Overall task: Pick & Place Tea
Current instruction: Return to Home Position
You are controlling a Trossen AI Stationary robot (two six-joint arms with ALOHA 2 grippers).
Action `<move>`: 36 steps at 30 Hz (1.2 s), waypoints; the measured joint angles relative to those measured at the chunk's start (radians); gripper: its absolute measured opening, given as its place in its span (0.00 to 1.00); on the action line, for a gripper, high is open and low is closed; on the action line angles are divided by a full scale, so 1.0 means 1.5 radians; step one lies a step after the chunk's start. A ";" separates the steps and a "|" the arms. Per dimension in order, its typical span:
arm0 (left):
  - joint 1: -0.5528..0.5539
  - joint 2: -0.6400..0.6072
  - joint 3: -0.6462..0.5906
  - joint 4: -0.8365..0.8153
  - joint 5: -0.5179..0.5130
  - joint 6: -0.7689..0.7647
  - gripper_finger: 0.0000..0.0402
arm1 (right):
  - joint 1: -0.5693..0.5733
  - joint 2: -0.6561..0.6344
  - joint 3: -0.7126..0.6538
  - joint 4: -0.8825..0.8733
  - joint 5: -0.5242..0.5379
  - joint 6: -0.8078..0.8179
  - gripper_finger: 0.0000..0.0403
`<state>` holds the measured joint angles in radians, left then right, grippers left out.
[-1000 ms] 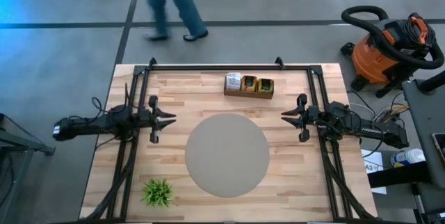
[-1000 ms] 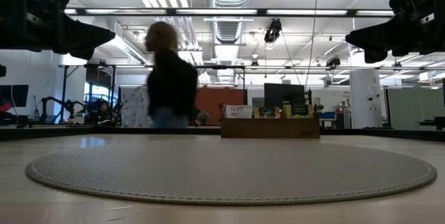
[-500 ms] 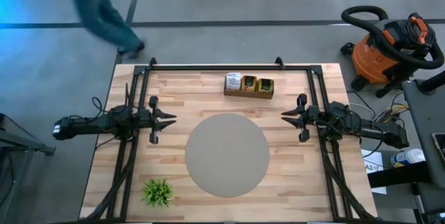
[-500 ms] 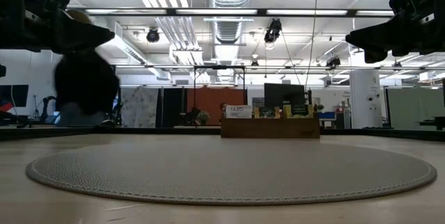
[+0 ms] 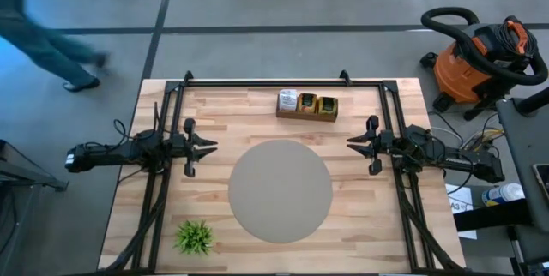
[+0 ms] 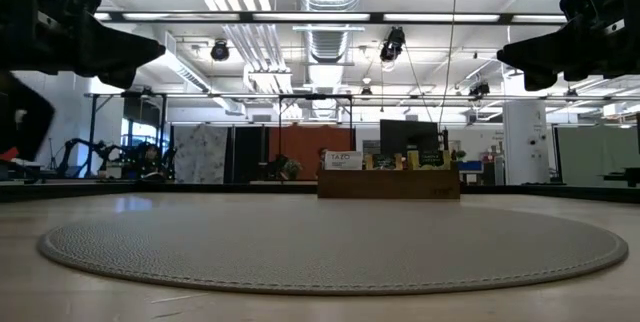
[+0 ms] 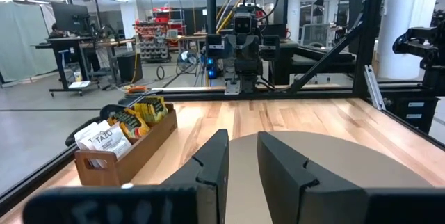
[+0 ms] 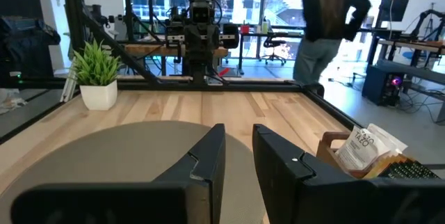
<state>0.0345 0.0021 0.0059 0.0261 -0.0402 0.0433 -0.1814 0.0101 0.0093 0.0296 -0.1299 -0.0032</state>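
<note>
Tabletop (image 5: 223, 109): wooden organizer (image 5: 296, 117) holds tea sachets (image 5: 287, 101); left hand (image 5: 214, 146), right hand (image 5: 349, 143) narrowly parted, empty.

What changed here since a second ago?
Only the person beyond the table walked on, toward the high view's left edge. The left gripper and right gripper stay open at either side of the mat; the tea in the wooden organizer and the plant are unmoved.

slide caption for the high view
Left end effector and right end effector flank the round mat, empty; tea sits in the organizer.
</note>
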 joint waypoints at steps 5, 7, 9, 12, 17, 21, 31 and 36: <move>0.000 0.000 0.000 0.002 0.000 0.000 0.18 | 0.000 0.000 0.000 0.000 0.000 0.000 0.18; 0.000 0.000 0.000 0.003 0.000 0.000 0.18 | 0.000 0.000 0.000 0.000 0.000 0.000 0.18; 0.000 0.000 0.000 0.006 0.000 0.000 0.18 | 0.000 0.000 0.000 0.000 0.000 0.000 0.18; 0.000 0.000 0.000 0.007 0.001 0.000 0.18 | 0.000 0.000 0.000 0.000 0.000 0.000 0.18; 0.000 0.000 0.000 0.010 0.002 0.000 0.18 | 0.000 0.000 0.000 0.000 0.000 0.000 0.18; 0.000 0.000 0.000 0.010 0.002 0.000 0.18 | 0.000 0.000 0.000 0.000 0.000 0.001 0.18; 0.000 0.000 0.000 0.011 0.003 0.001 0.18 | 0.000 0.000 0.000 0.000 0.000 0.001 0.18; 0.000 0.000 0.000 0.011 0.003 0.001 0.18 | 0.000 0.000 0.000 0.000 0.000 0.001 0.18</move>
<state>0.0345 0.0021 0.0059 0.0433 -0.0360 0.0441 -0.1814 0.0097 0.0097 0.0296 -0.1299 -0.0021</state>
